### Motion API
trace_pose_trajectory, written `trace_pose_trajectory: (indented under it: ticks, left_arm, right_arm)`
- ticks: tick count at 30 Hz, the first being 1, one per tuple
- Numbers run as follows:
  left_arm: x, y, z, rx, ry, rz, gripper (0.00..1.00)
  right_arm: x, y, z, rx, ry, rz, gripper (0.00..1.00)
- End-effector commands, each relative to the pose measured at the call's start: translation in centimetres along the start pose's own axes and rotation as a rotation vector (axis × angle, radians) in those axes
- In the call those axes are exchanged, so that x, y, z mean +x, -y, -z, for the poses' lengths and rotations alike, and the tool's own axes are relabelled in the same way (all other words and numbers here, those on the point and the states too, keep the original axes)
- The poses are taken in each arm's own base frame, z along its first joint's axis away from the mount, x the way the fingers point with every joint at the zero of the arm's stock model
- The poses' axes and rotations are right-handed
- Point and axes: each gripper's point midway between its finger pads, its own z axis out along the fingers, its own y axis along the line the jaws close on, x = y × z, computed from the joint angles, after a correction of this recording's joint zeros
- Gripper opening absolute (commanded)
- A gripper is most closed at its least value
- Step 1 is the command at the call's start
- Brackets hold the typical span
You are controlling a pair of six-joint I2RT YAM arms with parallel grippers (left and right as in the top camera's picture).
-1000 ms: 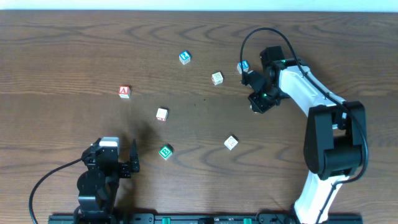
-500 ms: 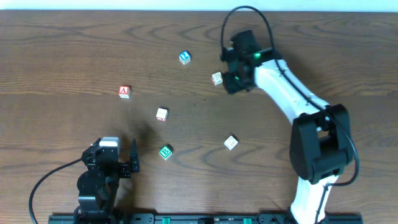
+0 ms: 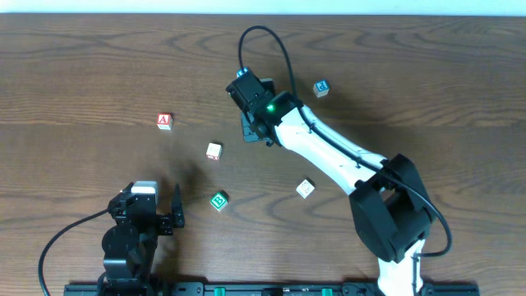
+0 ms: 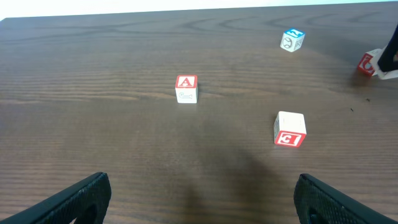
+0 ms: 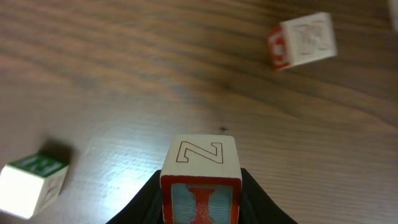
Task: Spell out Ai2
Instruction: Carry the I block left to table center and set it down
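Note:
My right gripper (image 3: pixel 251 129) is shut on a white block with a red I on one face and a Z on its top (image 5: pixel 200 163), held just above the table near the middle. In the right wrist view the fingers (image 5: pixel 200 208) clamp its two sides. The red A block (image 3: pixel 164 121) sits at the left and also shows in the left wrist view (image 4: pixel 186 88). My left gripper (image 3: pixel 174 210) is open and empty near the front left edge (image 4: pixel 199 202). I cannot pick out a block with a 2.
A white-and-red block (image 3: pixel 214 150) (image 4: pixel 290 129) lies left of the right gripper. A green block (image 3: pixel 219 200), a white block (image 3: pixel 305 188) and a blue block (image 3: pixel 320 87) are scattered around. Another blue block (image 4: pixel 291 40) shows in the left wrist view.
My right arm has swung left from the right side of the table to the middle. The left arm has not moved.

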Motion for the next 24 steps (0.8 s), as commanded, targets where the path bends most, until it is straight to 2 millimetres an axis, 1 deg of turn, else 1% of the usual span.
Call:
trace_pose_trajectory:
  ticks: [1, 5, 8, 12, 18, 21, 24]
  left_arm:
    - [0.9, 0.1, -0.2, 0.007, -0.021, -0.008, 0.95]
    - [0.9, 0.1, -0.2, 0.007, -0.021, -0.008, 0.95]
    - [0.9, 0.1, -0.2, 0.007, -0.021, -0.008, 0.96]
    - [0.9, 0.1, -0.2, 0.007, -0.021, -0.008, 0.95]
    - [0.9, 0.1, -0.2, 0.007, -0.021, -0.008, 0.95]
    - [0.9, 0.1, -0.2, 0.007, -0.021, -0.008, 0.95]
    - [0.9, 0.1, -0.2, 0.007, -0.021, -0.008, 0.95]
  right_arm:
    - [-1.4, 1.7, -0.1, 0.052, 0.035, -0.129, 0.02]
    - [-1.1, 2.0, -0.9, 0.039, 0.004, -0.152, 0.02]
    - [-0.1, 1.6, -2.2, 0.026, -0.045, -0.150, 0.02]
    - [1.1, 1.0, -3.3, 0.000, -0.101, -0.146, 0.02]
    - [1.1, 1.4, -3.7, 0.005, -0.108, -0.154, 0.02]
    - [1.4, 1.5, -4.4, -0.013, -0.138, -0.167, 0.02]
    - [1.7, 2.0, -5.2, -0.015, -0.166, -0.184, 0.02]
